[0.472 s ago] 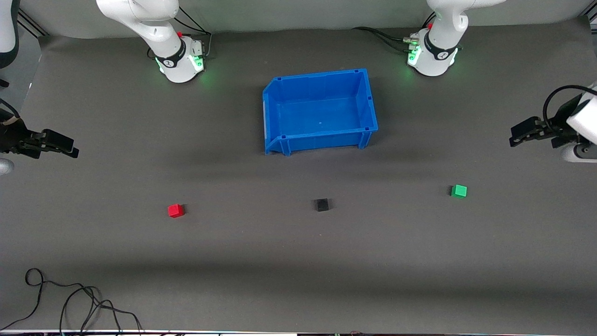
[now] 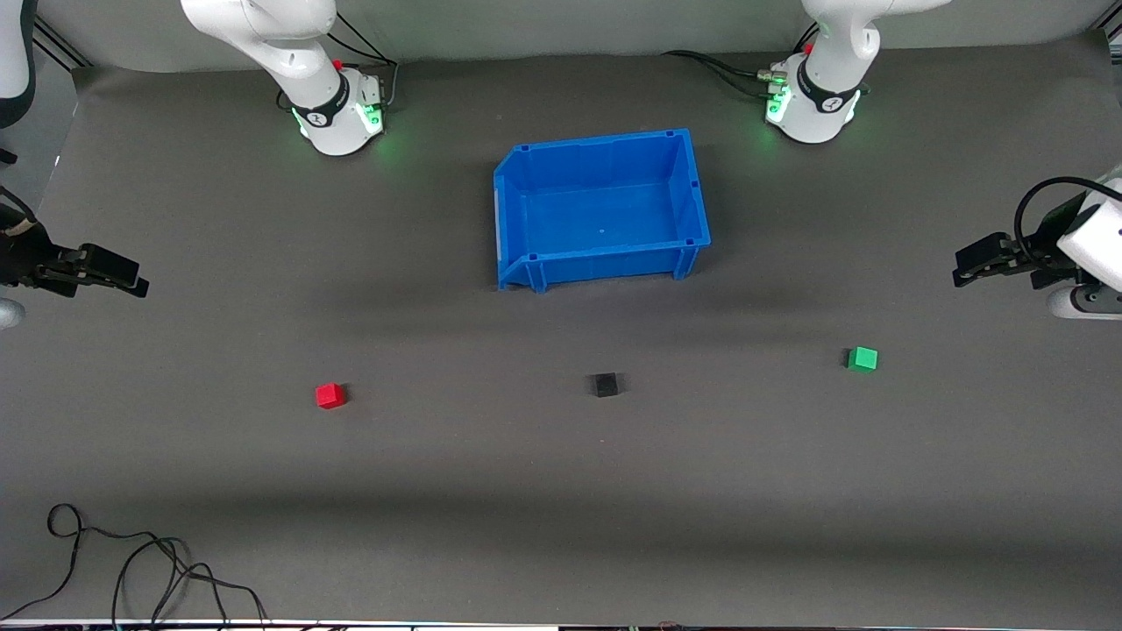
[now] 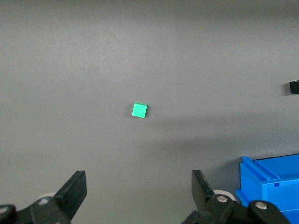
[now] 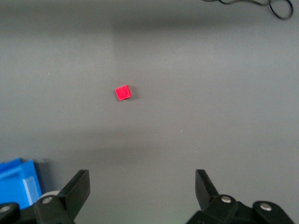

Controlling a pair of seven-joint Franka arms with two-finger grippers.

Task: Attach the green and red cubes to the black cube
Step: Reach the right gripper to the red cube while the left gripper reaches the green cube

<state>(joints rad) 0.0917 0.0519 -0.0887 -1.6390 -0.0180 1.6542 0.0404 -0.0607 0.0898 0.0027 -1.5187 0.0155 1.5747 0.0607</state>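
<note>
Looking down, you see the black cube [image 2: 604, 384] on the table between the red cube [image 2: 330, 395] and green cube [image 2: 862, 358], all well apart, nearer the camera than the blue bin [image 2: 600, 263]. Your left gripper [image 3: 138, 198] and right gripper [image 4: 141, 192] hang spread wide, empty, over the table's ends.

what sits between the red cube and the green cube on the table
The black cube lies between the red cube and the green cube, apart from both, in the front view; otherwise bare mat.
</note>
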